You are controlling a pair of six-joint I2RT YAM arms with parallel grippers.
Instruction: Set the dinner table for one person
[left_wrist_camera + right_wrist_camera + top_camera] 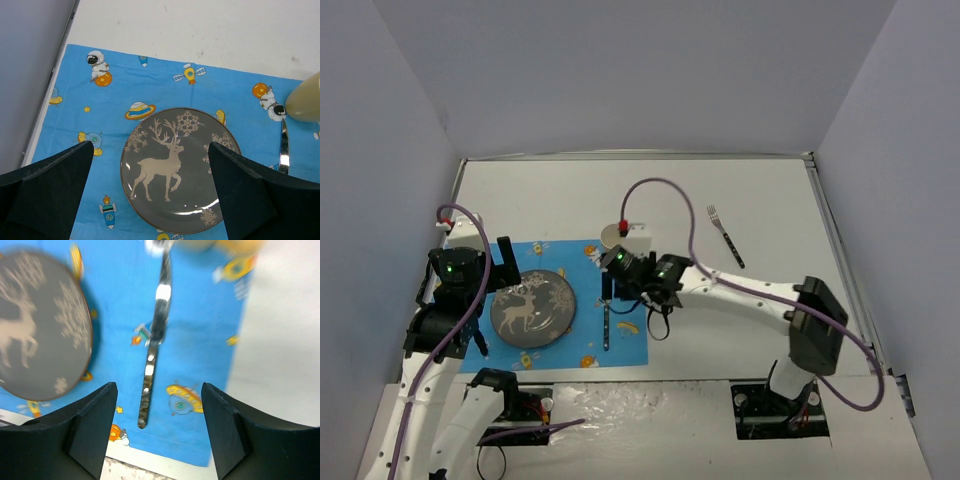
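Note:
The white dinner table (pixel 740 190) carries a blue cartoon-print placemat (pixel 622 350). On the mat's left half lies a grey reindeer plate (pixel 532 305). Right of the plate, a slim metal utensil (pixel 606 328) lies flat along the mat. My right gripper (pixel 159 387) hovers open over that utensil (pixel 151 365), whose handle lies between the fingers, apart from both. My left gripper (pixel 151 145) stands wide open above the plate (pixel 175 170), holding nothing. In the top view the right gripper (pixel 625 300) is over the mat's right part and the left gripper (pixel 492 302) at its left edge.
A fork (pixel 725 235) lies on bare table at the right. A beige cup (pixel 613 234) stands at the mat's far right corner, close to the right wrist; the cup (pixel 305 100) also shows in the left wrist view. Walls enclose three sides of the table.

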